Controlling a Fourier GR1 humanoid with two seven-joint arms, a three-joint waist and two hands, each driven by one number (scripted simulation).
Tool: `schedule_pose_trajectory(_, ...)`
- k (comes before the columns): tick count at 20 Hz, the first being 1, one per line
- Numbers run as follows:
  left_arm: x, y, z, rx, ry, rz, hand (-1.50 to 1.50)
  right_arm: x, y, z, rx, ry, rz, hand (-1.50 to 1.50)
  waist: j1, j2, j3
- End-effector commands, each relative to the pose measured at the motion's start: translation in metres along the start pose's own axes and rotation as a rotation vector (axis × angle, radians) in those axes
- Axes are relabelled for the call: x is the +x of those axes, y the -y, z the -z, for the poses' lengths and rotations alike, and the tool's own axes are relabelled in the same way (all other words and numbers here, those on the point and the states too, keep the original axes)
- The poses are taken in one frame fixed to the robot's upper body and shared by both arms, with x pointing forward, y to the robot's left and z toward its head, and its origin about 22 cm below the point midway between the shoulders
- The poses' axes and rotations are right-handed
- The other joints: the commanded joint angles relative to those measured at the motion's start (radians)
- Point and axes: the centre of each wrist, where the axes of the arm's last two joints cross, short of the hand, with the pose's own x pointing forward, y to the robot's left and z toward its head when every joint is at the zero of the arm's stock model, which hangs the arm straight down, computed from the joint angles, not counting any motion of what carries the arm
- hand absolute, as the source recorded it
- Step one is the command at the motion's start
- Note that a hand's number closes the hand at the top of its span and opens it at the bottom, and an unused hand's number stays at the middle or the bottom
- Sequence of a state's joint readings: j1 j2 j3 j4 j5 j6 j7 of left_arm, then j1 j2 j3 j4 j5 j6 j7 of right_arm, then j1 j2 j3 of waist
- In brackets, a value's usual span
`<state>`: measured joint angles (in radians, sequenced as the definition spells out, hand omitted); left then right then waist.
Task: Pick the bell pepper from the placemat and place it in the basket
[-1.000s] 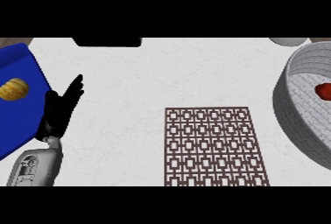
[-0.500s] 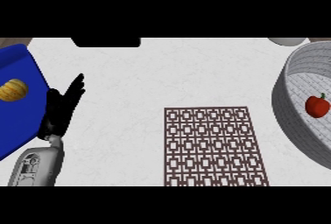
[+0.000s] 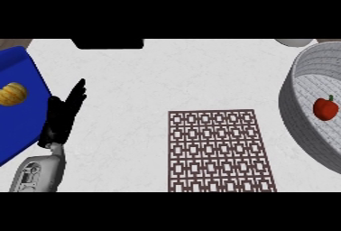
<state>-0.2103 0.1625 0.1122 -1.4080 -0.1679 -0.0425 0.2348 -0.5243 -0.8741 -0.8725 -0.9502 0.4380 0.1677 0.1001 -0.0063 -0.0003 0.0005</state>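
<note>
A red bell pepper (image 3: 325, 108) with a green stem lies inside the grey woven basket (image 3: 300, 72) at the right edge of the head view. The brown patterned placemat (image 3: 218, 151) lies flat in the lower middle with nothing on it. My left hand (image 3: 64, 113) rests open at the lower left, fingers pointing up, far from the pepper. My right hand does not show.
A blue board (image 3: 16, 124) at the left edge carries a yellow-orange round item (image 3: 12, 94). A dark object (image 3: 108, 43) sits at the counter's far edge, and a pale round item (image 3: 293, 42) peeks in at the top right.
The pepper has shifted inside the basket to the left and nearer to me, and the view has slid slightly. The left hand has stayed still.
</note>
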Motion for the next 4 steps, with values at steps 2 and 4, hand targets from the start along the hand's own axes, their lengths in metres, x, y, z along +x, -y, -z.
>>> schedule_pose_trajectory(2,-0.006,-0.007,0.003,0.007,-0.005,0.001,0.00,-0.044,0.073,-0.013,-0.002,-0.038,0.021,-1.50,-0.016,-0.001,0.001)
schedule_pose_trajectory(4,-0.005,0.001,-0.001,0.024,-0.001,0.006,0.00,-0.074,0.089,-0.023,-0.039,-0.040,0.068,-1.50,-0.014,-0.001,0.002)
